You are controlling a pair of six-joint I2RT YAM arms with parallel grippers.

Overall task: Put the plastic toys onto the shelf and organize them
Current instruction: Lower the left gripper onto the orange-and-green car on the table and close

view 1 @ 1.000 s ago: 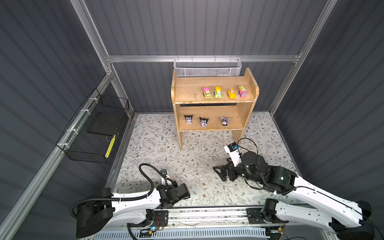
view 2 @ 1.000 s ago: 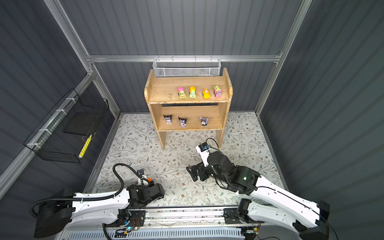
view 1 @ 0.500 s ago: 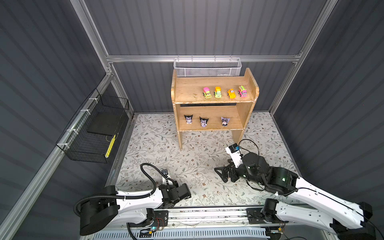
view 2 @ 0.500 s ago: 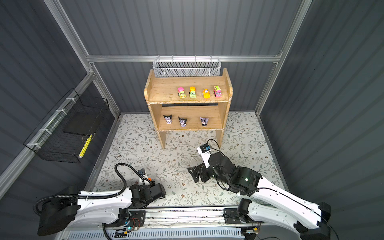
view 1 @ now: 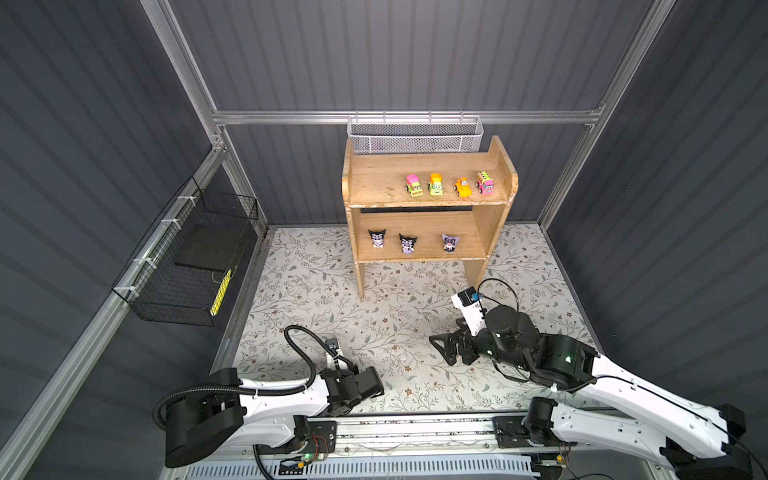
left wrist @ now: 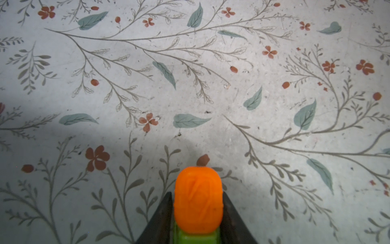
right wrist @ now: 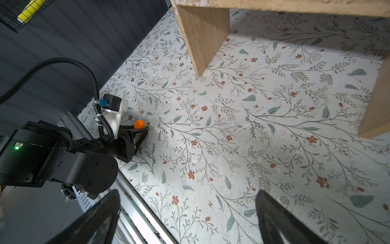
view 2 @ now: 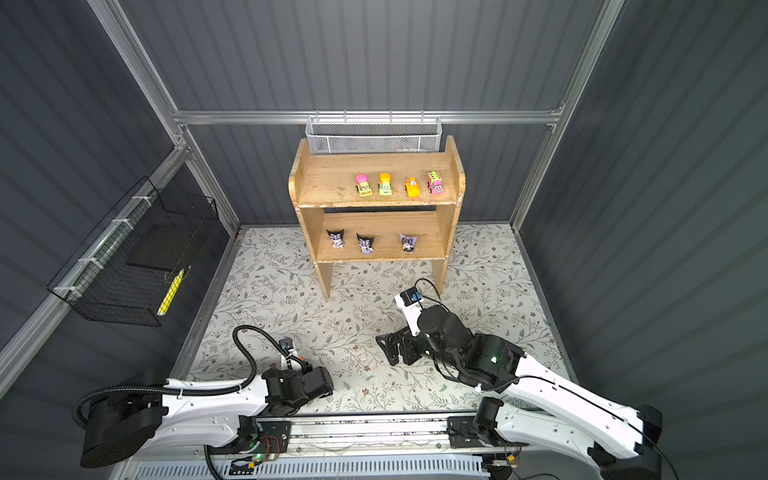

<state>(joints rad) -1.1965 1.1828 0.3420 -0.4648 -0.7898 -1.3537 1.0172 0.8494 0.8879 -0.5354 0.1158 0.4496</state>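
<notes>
Left gripper point(right wrist: 141, 131) sits low at the near edge of the floral mat point(left wrist: 211, 84), clamped on an orange-and-green toy car point(left wrist: 198, 202) with a finger against each side. Right gripper point(right wrist: 187, 193) hangs over the mat in front of the shelf point(view 1: 374, 183), jaws wide, nothing between them. On the shelf, four cars point(view 1: 414, 185) stand in a row on the upper tier and three figurines point(view 1: 407, 243) on the lower.

Our light-brown wooden shelf point(view 1: 374, 183): four neon plastic cars point(view 1: 435, 185) on top, three black-lilac figurines point(view 1: 408, 243) below, orange-green car point(left wrist: 198, 207) in left gripper point(left wrist: 197, 193).
</notes>
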